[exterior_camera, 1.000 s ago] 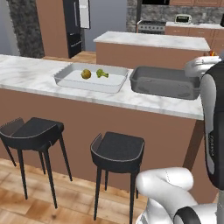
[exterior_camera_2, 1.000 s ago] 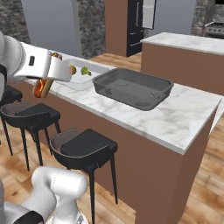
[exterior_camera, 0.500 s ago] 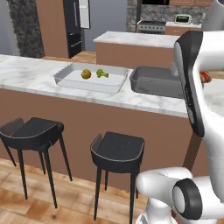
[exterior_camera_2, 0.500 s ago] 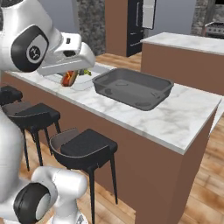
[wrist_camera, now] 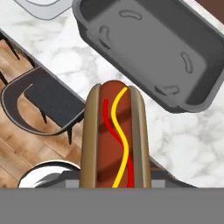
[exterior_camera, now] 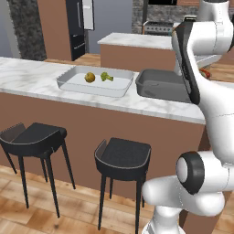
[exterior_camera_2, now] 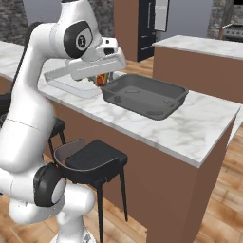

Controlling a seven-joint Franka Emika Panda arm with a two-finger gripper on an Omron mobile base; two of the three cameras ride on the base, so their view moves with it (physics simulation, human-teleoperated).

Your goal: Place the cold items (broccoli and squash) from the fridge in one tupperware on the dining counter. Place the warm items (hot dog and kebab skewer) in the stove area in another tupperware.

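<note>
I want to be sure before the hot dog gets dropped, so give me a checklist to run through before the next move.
1. Hot dog held in the hand: ok.
2. Dark grey tupperware has nothing in it: ok.
3. Hot dog above the grey tupperware: not ok, in the hand view it sits over the dining counter short of the near rim.
4. Squash and broccoli lie in the clear tupperware: ok.
5. Kebab skewer's whereabouts: cannot tell.

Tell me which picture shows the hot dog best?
The hand view: the hot dog is big and close, with its red and yellow stripes plain, above the counter near the dark grey tray. The right base view gives just an orange-red peek under the hand.
</note>
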